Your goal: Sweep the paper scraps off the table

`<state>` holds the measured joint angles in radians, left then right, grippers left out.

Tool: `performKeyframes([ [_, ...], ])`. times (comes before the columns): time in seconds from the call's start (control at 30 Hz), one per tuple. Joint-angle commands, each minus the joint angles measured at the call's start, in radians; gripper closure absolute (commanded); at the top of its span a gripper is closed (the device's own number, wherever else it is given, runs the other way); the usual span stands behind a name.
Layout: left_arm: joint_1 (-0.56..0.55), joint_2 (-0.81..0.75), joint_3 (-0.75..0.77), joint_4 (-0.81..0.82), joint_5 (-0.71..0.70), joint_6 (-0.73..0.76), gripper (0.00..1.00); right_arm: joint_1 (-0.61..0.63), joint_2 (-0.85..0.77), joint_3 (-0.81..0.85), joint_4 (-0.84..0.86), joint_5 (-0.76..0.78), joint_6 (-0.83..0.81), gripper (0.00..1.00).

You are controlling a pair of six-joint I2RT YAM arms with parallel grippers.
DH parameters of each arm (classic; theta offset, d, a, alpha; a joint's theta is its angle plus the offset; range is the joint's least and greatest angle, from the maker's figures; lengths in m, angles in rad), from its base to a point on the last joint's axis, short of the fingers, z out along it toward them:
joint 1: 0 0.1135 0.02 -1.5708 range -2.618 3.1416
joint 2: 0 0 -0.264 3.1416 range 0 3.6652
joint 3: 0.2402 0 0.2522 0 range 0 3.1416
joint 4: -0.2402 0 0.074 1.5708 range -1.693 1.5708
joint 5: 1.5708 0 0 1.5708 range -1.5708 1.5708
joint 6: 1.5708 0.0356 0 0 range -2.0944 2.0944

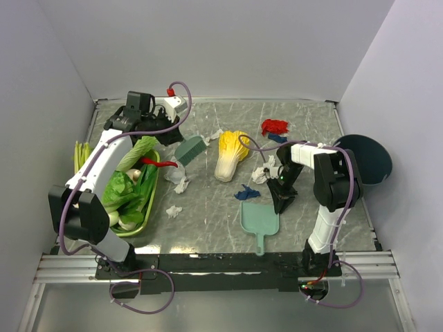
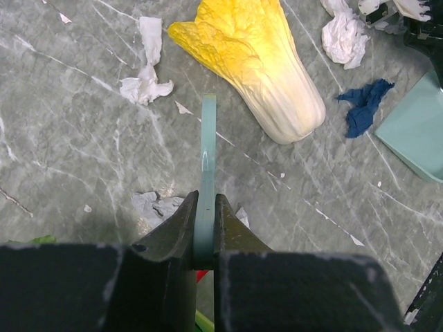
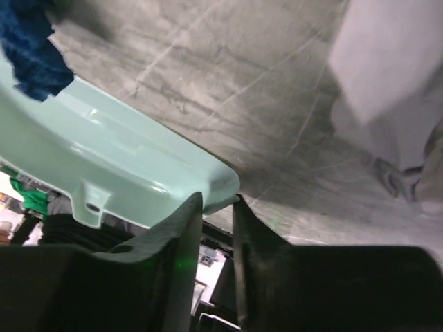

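Paper scraps lie scattered on the marble table [image 1: 208, 228]: white wads [image 1: 173, 211] [image 1: 180, 181] [image 1: 263, 173], a dark blue one [image 1: 247, 192] and a red one [image 1: 275, 126]. My left gripper [image 1: 176, 138] is shut on a flat teal sweeper [image 1: 188, 149], seen edge-on in the left wrist view [image 2: 208, 138] between the jaws of the gripper [image 2: 205, 200], above white scraps [image 2: 145, 76] [image 2: 156, 204]. My right gripper [image 1: 280, 199] is low on the table, pinching the rim corner of a teal dustpan [image 1: 259, 220]. The right wrist view shows the gripper [image 3: 218, 200] on the dustpan's rim [image 3: 124, 166], and a blue scrap [image 3: 28, 48].
A yellow-white napa cabbage [image 1: 232, 153] lies mid-table among the scraps. A green tray [image 1: 142, 225] of vegetables stands at the left, with a red chili [image 1: 160, 163] at its far end. A dark round bin [image 1: 370, 159] sits beyond the right edge.
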<state>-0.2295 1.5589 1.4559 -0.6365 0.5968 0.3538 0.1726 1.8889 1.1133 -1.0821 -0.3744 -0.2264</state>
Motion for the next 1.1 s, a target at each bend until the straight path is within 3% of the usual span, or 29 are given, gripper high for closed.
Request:
performKeyframes([
  [0.0, 0.002, -0.014, 0.041, 0.012, 0.028, 0.005, 0.99, 0.008, -0.014, 0.028, -0.002, 0.029, -0.011, 0.78],
  [0.4, 0.002, -0.028, 0.024, 0.027, 0.061, -0.003, 0.99, 0.013, -0.013, 0.158, -0.045, 0.071, -0.116, 0.96],
  [0.57, 0.002, -0.043, -0.002, 0.031, 0.067, -0.003, 0.99, 0.074, 0.027, 0.243, -0.019, 0.103, -0.292, 0.99],
  [0.8, 0.001, -0.043, 0.001, 0.031, 0.078, -0.009, 0.99, 0.160, 0.009, 0.209, 0.054, 0.235, -0.455, 0.97],
  [0.9, 0.002, -0.040, 0.004, 0.035, 0.081, -0.013, 0.99, 0.171, 0.010, 0.207, 0.062, 0.266, -0.452, 0.86],
  [1.07, 0.002, -0.045, 0.006, 0.035, 0.089, -0.021, 0.99, 0.159, -0.066, 0.223, 0.065, 0.204, -0.450, 0.50],
])
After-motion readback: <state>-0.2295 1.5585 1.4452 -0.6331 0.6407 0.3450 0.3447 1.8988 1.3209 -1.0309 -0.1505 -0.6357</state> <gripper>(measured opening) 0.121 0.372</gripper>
